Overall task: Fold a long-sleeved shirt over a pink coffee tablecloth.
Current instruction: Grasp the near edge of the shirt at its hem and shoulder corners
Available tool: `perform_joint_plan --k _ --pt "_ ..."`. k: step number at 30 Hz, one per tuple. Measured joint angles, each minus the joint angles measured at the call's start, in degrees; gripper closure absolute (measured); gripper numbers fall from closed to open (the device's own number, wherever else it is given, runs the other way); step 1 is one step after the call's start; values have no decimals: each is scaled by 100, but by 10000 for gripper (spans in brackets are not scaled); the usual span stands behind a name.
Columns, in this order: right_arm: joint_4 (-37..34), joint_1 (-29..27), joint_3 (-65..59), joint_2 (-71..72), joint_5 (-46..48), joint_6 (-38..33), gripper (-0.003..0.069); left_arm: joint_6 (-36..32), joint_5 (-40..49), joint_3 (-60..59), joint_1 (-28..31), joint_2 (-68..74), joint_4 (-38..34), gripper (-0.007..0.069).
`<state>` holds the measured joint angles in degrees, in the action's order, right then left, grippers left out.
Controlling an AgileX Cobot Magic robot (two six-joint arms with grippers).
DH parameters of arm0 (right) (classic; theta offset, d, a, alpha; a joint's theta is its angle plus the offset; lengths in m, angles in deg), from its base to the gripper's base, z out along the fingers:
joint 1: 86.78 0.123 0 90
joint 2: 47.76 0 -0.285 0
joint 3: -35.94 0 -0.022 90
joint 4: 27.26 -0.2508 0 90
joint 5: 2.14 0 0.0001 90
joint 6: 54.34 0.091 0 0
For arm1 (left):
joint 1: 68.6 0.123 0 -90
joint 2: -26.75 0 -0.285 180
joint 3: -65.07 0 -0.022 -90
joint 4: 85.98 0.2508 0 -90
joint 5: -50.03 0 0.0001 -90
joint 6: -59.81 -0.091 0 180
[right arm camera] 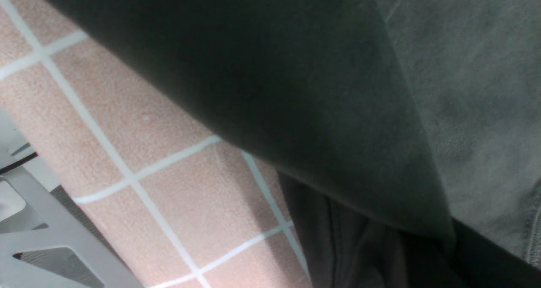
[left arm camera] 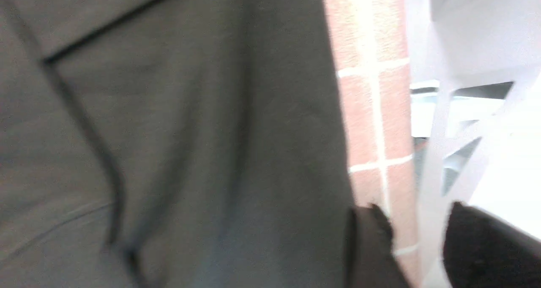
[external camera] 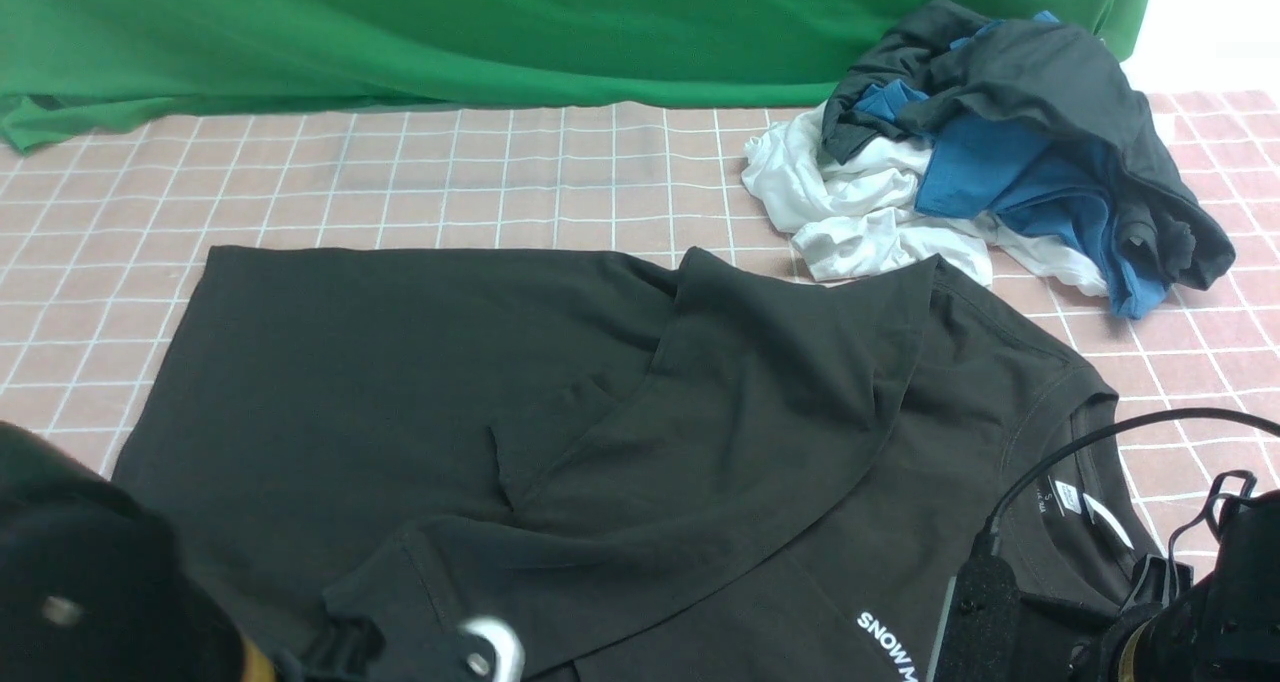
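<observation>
The black long-sleeved shirt (external camera: pixel 450 382) lies spread on the pink coffee tablecloth (external camera: pixel 400 182), with one sleeve folded slantwise across its body. White lettering (external camera: pixel 885 642) and the neck label (external camera: pixel 1065 497) show near the collar at the right. My left arm (external camera: pixel 90 582) sits at the near left. My left gripper (left arm camera: pixel 416 237) is open at the shirt's (left arm camera: pixel 190 131) edge, with only tablecloth (left arm camera: pixel 367 110) between its fingers. My right arm (external camera: pixel 1200 602) is by the collar. My right gripper (right arm camera: pixel 465 254) is shut on a raised fold of the shirt (right arm camera: pixel 296 89) above the tablecloth (right arm camera: pixel 148 153).
A bunched dark grey garment with blue cloth (external camera: pixel 1050 92) lies on a white garment (external camera: pixel 850 202) at the back right. A green cloth (external camera: pixel 500 32) hangs along the back. The table's near edge and a white frame (right arm camera: pixel 42 237) lie just beside both grippers.
</observation>
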<state>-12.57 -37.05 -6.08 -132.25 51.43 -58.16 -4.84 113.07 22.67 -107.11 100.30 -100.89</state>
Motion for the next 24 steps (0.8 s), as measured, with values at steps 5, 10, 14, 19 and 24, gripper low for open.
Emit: perform_joint_plan --k 5,10,14,19,24 --pt "-25 0 0 0 0 0 604 475 -328 -581 -146 145 147 193" --pt "-53 0 0 0 0 0 604 517 -578 -1220 -151 145 557 179" --pt "-76 0 0 0 0 0 604 553 -791 -1232 -179 145 669 210" --pt "-92 0 0 0 0 0 604 1018 -816 -1232 -189 145 1137 271" --pt "-92 0 0 0 0 0 604 1227 -832 -1232 -189 94 1308 286"
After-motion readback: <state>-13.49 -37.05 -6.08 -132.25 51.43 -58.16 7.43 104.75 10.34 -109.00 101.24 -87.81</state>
